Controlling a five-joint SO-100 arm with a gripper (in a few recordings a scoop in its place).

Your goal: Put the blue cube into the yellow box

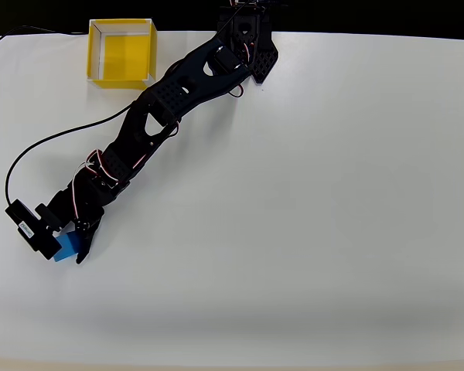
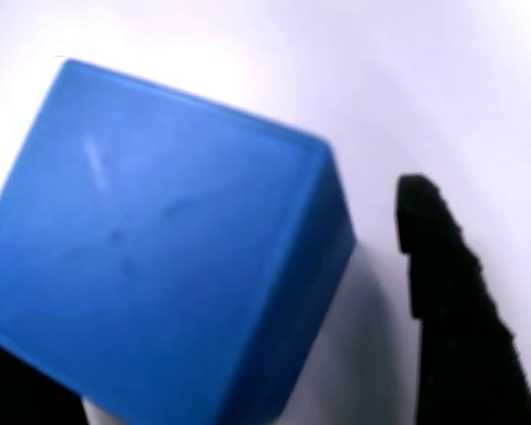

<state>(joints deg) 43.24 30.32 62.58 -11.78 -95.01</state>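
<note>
The blue cube sits on the white table at the lower left of the overhead view, partly hidden under the arm's wrist. My black gripper straddles it, open. In the wrist view the blue cube looms large between the jaws of the gripper. One black finger stands to its right with a strip of table between them. The other finger shows as a dark corner at the bottom left, against the cube. The yellow box stands open-topped and empty at the table's far edge, upper left, well away from the cube.
The black arm stretches diagonally from its base at the top centre down to the lower left. A black cable loops over the table left of the arm. The white table stretches out to the right.
</note>
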